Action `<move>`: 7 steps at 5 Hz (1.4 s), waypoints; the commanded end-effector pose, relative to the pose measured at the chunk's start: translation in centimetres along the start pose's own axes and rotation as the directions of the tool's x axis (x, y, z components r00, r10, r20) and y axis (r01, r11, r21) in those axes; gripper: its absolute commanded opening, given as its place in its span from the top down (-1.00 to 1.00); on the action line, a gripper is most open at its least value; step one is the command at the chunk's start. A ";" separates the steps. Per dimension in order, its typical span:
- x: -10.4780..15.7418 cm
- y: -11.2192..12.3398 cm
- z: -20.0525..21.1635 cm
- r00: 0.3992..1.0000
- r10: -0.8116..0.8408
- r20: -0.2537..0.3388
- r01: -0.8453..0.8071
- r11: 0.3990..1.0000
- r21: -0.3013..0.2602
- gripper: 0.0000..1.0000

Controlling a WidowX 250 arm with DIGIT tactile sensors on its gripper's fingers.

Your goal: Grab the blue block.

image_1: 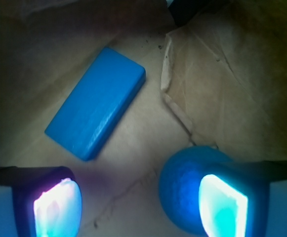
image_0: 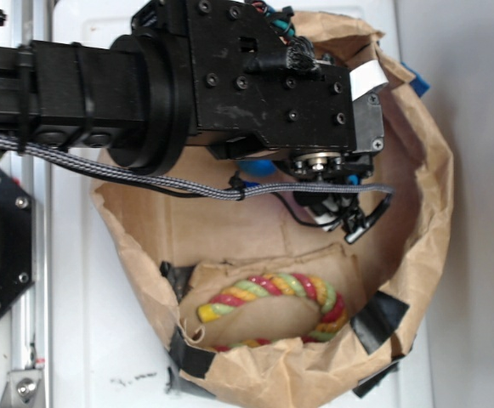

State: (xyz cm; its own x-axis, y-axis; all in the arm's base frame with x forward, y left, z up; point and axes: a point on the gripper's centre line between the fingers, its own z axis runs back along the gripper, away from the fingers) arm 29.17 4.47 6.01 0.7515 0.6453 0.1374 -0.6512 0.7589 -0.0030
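In the wrist view the blue block (image_1: 96, 101) lies flat on the brown paper floor of the bag, slanted, its long axis running from lower left to upper right. My gripper (image_1: 139, 207) is open and empty above the floor. The block lies ahead of the left finger (image_1: 57, 207), apart from it. The right finger (image_1: 222, 207) hangs over a round blue dimpled ball (image_1: 183, 185). In the exterior view the gripper (image_0: 338, 208) reaches down inside the paper bag (image_0: 434, 195). The arm hides the block there, and only a patch of blue (image_0: 259, 167) shows under it.
A coiled multicoloured rope toy (image_0: 272, 306) lies in the near part of the bag. The bag's crumpled walls, patched with black tape (image_0: 378, 323), ring the gripper. A torn paper fold (image_1: 183, 84) rises right of the block. The bag stands on a white surface (image_0: 85, 297).
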 end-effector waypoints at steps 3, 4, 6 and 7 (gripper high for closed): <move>1.0 -3.2 1.6 1.000 0.017 0.016 -0.013 0.981 -0.195 -1.00; 0.6 -3.7 1.4 1.000 -0.011 0.014 0.013 0.985 -0.175 -1.00; 0.6 -3.7 1.4 1.000 -0.011 0.014 0.013 0.985 -0.175 -1.00; 0.6 -3.7 1.4 1.000 -0.011 0.014 0.013 0.985 -0.175 -1.00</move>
State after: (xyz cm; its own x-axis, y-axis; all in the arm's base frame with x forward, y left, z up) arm 31.55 1.66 6.28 0.7633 0.6339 0.1245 -0.6167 0.7724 -0.1518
